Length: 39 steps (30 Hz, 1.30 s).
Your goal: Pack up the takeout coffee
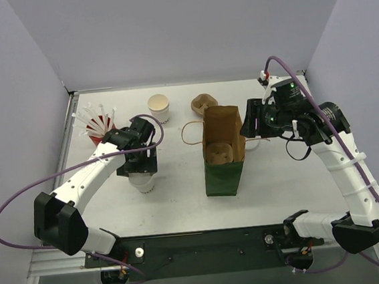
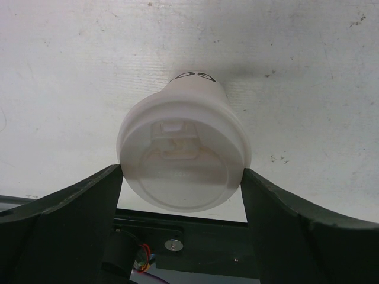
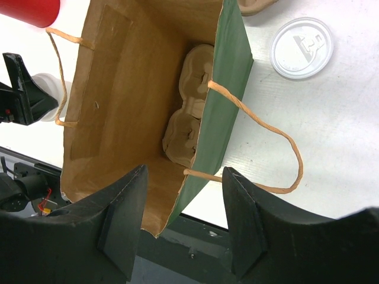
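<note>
White table (image 1: 282, 193), scuffed and speckled up close, boxed in by plain lavender walls (image 1: 165, 30). No clutter beyond the job parts.

Lidded coffee cup (image 2: 183, 160) stands upright on the table, left of the green paper bag (image 1: 220, 179). The left gripper (image 2: 182, 177) is down over it, fingers spread wide and sitting flush against both sides of the lid rim. Can't tell from the wrist view if they're actually squeezing or just touching.

Right gripper (image 3: 185, 177) is at the bag's right side, fingers partly apart, straddling the green wall without pinching it. My read is it's there to steady the bag and keep the mouth open for the drop. The bag lies open with the pulp carrier (image 3: 189, 100) seated at the bottom, wells free as far as I can see.

Unlidded coffee cup (image 1: 158, 107) waits at the far edge, between the red cup of straws (image 1: 97, 127) and a spare carrier piece (image 1: 204, 103). A loose flat lid (image 3: 301, 47) lies right of the bag, likely meant for that cup.
</note>
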Available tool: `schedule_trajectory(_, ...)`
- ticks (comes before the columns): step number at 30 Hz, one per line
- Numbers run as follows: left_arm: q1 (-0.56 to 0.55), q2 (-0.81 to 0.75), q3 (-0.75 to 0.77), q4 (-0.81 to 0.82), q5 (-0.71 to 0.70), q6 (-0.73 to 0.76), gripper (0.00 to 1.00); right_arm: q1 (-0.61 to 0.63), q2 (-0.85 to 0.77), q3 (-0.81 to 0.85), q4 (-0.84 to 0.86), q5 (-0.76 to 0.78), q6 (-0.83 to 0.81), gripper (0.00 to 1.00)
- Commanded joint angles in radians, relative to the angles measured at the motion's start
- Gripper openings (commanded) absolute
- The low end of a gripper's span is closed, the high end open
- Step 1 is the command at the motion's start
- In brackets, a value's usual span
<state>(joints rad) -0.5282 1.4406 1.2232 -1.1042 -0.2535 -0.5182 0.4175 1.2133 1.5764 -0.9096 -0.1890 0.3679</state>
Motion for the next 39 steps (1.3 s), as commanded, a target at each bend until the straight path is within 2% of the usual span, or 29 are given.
schedule_trajectory(1,0.002,0.010,-0.005,0.033,0.002,-0.017,0.89,-0.006,-0.021,-0.015,-0.009,-0.007,-0.007,0.49)
schedule_trajectory(8,0.002,0.026,-0.001,0.029,-0.012,-0.016,0.84,-0.009,-0.023,-0.016,-0.009,-0.009,-0.011,0.49)
schedule_trajectory(22,0.002,0.001,-0.028,0.052,-0.001,-0.014,0.92,-0.011,-0.024,-0.019,-0.011,-0.012,-0.012,0.49)
schedule_trajectory(39,0.010,-0.003,-0.063,0.081,0.008,-0.019,0.88,-0.011,-0.026,-0.026,-0.011,-0.013,-0.012,0.49)
